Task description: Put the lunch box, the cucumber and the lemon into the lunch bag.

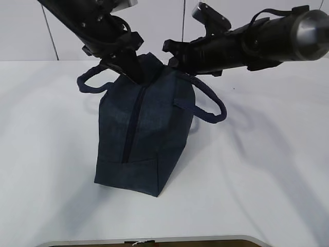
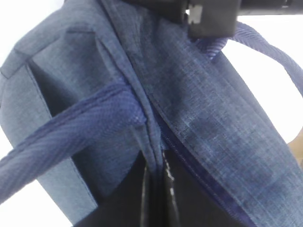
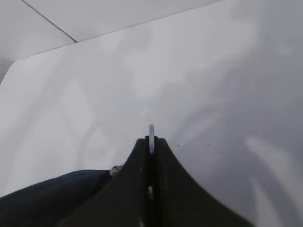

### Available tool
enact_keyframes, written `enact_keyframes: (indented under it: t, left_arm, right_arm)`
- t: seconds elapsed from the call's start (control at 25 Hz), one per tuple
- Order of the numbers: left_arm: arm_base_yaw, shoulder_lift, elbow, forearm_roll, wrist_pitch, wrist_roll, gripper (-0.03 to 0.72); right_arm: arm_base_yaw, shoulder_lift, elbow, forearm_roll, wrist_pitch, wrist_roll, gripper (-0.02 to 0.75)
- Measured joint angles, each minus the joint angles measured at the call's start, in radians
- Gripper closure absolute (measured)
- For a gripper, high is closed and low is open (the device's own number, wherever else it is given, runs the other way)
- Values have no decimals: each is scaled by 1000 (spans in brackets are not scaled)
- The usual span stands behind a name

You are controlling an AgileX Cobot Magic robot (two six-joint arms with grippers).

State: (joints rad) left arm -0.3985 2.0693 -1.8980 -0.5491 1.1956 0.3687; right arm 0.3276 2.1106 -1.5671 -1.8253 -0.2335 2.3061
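Left gripper (image 2: 156, 189) and right gripper (image 3: 151, 142) both clamped shut, arms angled inward from above

lunch bag (image 1: 139, 139) contents: hidden, fabric opaque, zipper line looks shut along the top.
bag far end: covered by both arms in the exterior view.
left pincer (image 2: 156, 189) tips: cut off by the bottom edge in the left wrist view; exterior view shows them buried in the bag's top seam.
right pincer (image 3: 151, 146): fingers pressed together on a thin silver ring (image 3: 151, 132); what the ring hangs from is hidden behind the fingers.
right wrist view: bag only a dark sliver at the bottom left, cut off.
left wrist view: handle (image 2: 71, 137) blurred, runs out of frame left.
bench (image 1: 267, 170): near edge cropped at the bottom.
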Motion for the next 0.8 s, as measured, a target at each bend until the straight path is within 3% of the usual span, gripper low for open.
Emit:
enact_keyframes:
  t: [0.8]
  left_arm:
    - [0, 0, 0, 9, 16, 0, 702]
  right_arm:
    - [-19, 21, 0, -2, -74, -35, 733]
